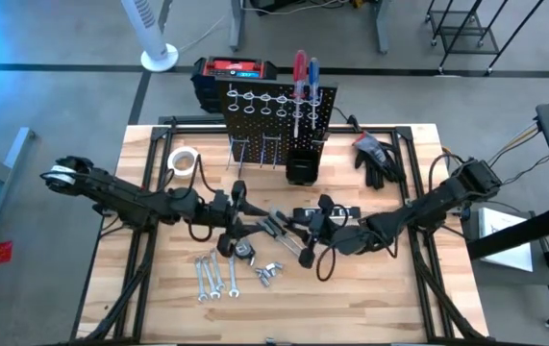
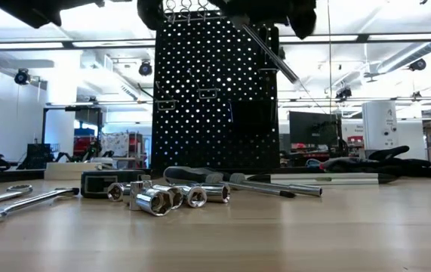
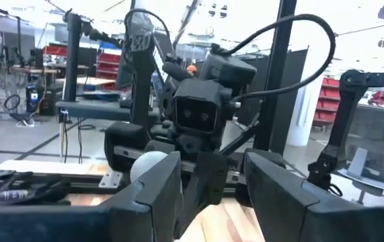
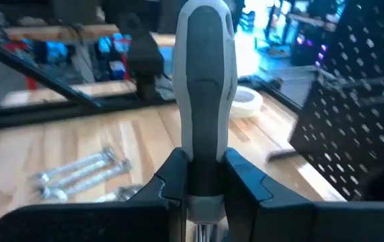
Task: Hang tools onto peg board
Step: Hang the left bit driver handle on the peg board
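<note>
My right gripper (image 1: 314, 229) is shut on a grey-handled screwdriver (image 4: 205, 87) above the table's middle. Its steel shaft (image 2: 272, 54) slants in the air in front of the black peg board (image 1: 279, 115). A red-handled and a blue-handled screwdriver (image 1: 305, 77) stand in the board's ring holders. My left gripper (image 1: 243, 213) is open and empty, facing the right gripper from the left; its fingers (image 3: 155, 195) frame the right arm's wrist. Silver wrenches (image 1: 212, 274) and sockets (image 2: 155, 198) lie flat on the table. My right gripper pinches the screwdriver's handle at its dark neck (image 4: 204, 176), next to the shaft, between its two fingers. The fingers lie across the handle, whose grey free end points away from the wrist. The screwdriver is lifted clear of the table, and its shaft is tilted.
A white tape roll (image 1: 183, 159) lies at the far left and black gloves (image 1: 375, 159) at the far right. A black-and-red case (image 1: 236, 72) stands behind the board. Grey-and-black-handled drivers lie at mid table. Bare wood shows along the near edge.
</note>
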`<act>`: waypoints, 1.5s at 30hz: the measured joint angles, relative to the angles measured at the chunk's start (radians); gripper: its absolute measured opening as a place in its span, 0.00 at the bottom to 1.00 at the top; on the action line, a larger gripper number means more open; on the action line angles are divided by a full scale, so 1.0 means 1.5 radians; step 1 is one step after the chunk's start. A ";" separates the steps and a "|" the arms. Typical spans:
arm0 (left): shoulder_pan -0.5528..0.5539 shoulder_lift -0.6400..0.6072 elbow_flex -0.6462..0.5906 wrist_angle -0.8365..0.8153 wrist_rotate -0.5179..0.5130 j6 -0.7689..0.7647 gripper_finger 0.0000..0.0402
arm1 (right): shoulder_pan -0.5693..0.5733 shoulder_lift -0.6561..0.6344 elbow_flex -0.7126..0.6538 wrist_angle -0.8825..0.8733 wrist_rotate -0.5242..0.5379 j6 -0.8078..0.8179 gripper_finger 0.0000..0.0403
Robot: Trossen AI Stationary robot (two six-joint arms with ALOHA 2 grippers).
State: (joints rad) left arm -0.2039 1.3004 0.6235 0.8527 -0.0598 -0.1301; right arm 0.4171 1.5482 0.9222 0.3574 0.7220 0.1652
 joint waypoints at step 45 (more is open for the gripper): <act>-0.021 0.034 0.098 -0.020 -0.062 0.114 0.47 | 0.002 0.012 -0.053 0.298 -0.036 -0.149 0.12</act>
State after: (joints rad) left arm -0.2348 1.3520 0.7705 0.8224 -0.1526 0.0406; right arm 0.4202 1.5658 0.8433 0.8049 0.6683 -0.0577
